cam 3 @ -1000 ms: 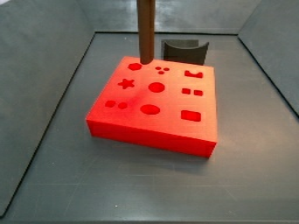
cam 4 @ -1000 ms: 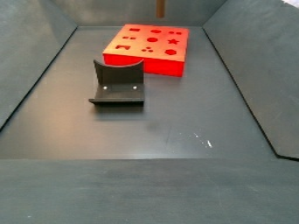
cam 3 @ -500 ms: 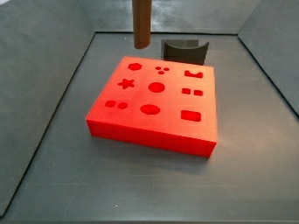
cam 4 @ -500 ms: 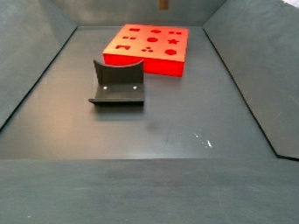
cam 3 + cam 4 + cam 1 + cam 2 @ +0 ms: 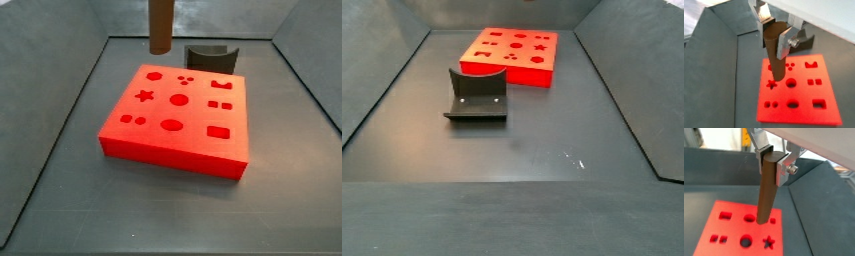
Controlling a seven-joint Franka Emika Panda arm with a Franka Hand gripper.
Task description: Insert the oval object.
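The oval object, a long slim brown peg (image 5: 775,55), hangs upright in my gripper (image 5: 774,37), whose silver fingers are shut on its upper end; it shows in both wrist views (image 5: 767,188). In a side view only the peg's lower part (image 5: 159,28) shows, lifted well above the far left corner of the red block (image 5: 177,117); the gripper itself is out of frame there. The red block with shaped holes lies flat on the floor (image 5: 510,52). The peg's tip hangs clear above the block's holes (image 5: 751,218).
A dark grey fixture with a curved notch (image 5: 211,57) stands just behind the red block; it also shows in a side view (image 5: 477,96). Grey sloping walls (image 5: 60,120) enclose the dark floor (image 5: 516,150).
The peg has risen straight up from the red block's far left corner, from well above it to a little higher. The block and fixture have not moved.
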